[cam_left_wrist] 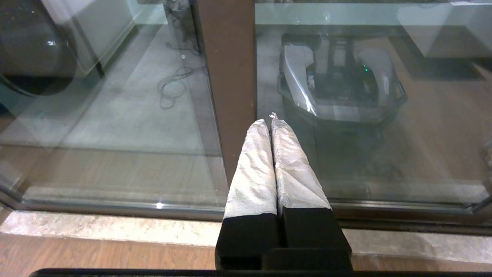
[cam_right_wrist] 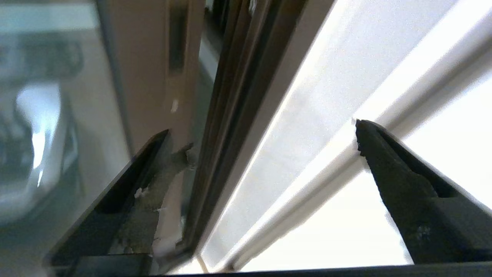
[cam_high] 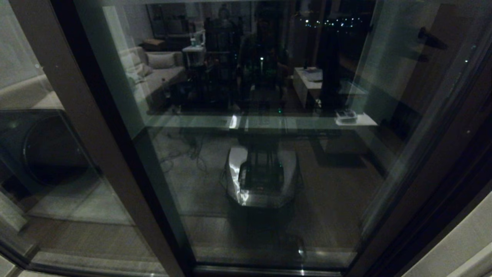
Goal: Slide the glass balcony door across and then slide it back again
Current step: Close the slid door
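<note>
Here, nearest to us, our left gripper (cam_left_wrist: 271, 120) hangs low with its two white-wrapped fingers (cam_left_wrist: 253, 169) pressed flat together and nothing between them. It points at the foot of a brown post (cam_left_wrist: 226, 77) that stands just above the marble sill (cam_left_wrist: 115, 227) and the wooden floor (cam_left_wrist: 96, 254) on our side; we cannot tell whether the tips touch the post.

Our right gripper (cam_right_wrist: 269, 138) is up by the far edge of the opening, its dark fingers (cam_right_wrist: 399, 181) spread wide and empty. One finger lies close against the brown stile (cam_right_wrist: 150, 77) of the glass balcony door (cam_high: 269, 134), below the narrow recessed slot handle (cam_right_wrist: 177, 42); the other stands out in front of the white wall moulding (cam_right_wrist: 326, 134). We cannot tell whether the near finger touches the stile.

From the head view neither arm shows. The glass balcony door fills the middle and right of what we see, from a slanting brown post (cam_high: 88, 127) on our left across to the dark frame (cam_high: 430, 184) beside the white wall (cam_high: 461, 242) on our right. Beyond the left post is another glass panel (cam_high: 46, 161). The door's glass mirrors our own base (cam_high: 261, 173) and the room behind us, with a sofa (cam_high: 153, 73) and a long table (cam_high: 269, 123).
</note>
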